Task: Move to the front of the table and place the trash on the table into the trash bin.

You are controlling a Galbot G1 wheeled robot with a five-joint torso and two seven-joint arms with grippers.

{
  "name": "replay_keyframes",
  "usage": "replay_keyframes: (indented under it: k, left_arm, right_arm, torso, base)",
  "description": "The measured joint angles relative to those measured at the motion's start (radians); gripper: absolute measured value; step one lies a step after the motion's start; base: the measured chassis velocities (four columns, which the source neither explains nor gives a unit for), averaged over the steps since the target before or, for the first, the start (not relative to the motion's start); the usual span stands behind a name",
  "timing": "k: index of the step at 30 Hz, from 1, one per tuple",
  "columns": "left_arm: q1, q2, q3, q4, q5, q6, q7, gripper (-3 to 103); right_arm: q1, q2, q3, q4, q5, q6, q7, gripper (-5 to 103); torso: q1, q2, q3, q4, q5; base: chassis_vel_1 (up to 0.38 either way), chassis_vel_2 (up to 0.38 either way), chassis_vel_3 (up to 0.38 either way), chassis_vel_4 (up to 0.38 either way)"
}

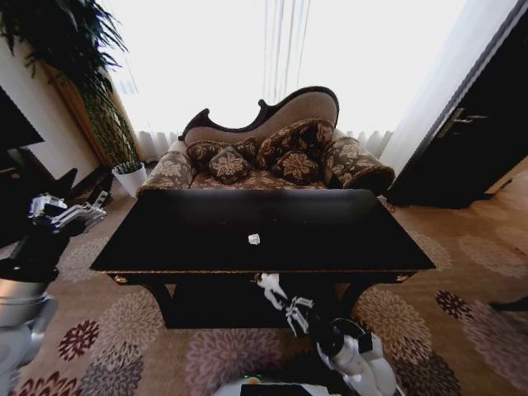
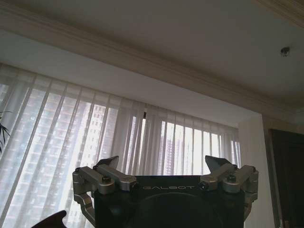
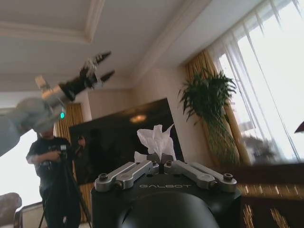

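Tissue (image 3: pixel 156 140), white and crumpled, is pinched tight in the right gripper (image 1: pixel 271 285), low at the near edge of the black table (image 1: pixel 330 239), by its middle. One tiny white scrap (image 1: pixel 254 239) lies on the tabletop near the front centre. The left gripper (image 1: pixel 70 212) is up at the table's left side, fingers (image 2: pixel 108 167) spread wide with nothing in them

**Black table, one scrap left on top**

You're facing the black table (image 1: pixel 206 239), its top plain and dark, the sofa behind. A tiny white scrap (image 1: pixel 254 239) lies near the middle, toward your front edge. The table stands on floral carpet (image 1: pixel 124 330).
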Motion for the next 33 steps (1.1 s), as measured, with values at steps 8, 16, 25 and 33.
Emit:
replay_keyframes:
  k: [8,16,25,33]
  left_arm:
    - [0.015,-0.011,-0.019,-0.009,0.003,0.0,0.001,100]
    - [0.034,-0.013,-0.054,-0.028,0.0,-0.001,0.002,100]
    - [0.043,-0.029,-0.068,-0.04,0.0,-0.001,0.003,100]
    - [0.048,-0.039,-0.074,-0.046,0.006,-0.002,0.004,100]
  right_arm:
    - [0.083,-0.005,-0.033,-0.213,-0.057,0.039,-0.042,0]
    - [0.194,-0.013,-0.06,-0.504,-0.137,0.12,-0.06,0]
    - [0.263,-0.008,-0.034,-0.657,-0.452,0.002,0.259,0]
    - [0.339,-0.006,-0.034,-0.832,-0.636,-0.119,0.613,0]
  torso:
    - [0.0,0.0,0.0,0.0001,0.0]
    - [0.0,0.0,0.0,0.0001,0.0002]
    - [0.0,0.0,0.0,0.0001,0.0]
    - [0.0,0.0,0.0,0.0001,0.0001]
  base:
    - [0.0,0.0,0.0,0.0]
    - [0.0,0.0,0.0,0.0]
    - [0.0,0.0,0.0,0.0]
    - [0.0,0.0,0.0,0.0]
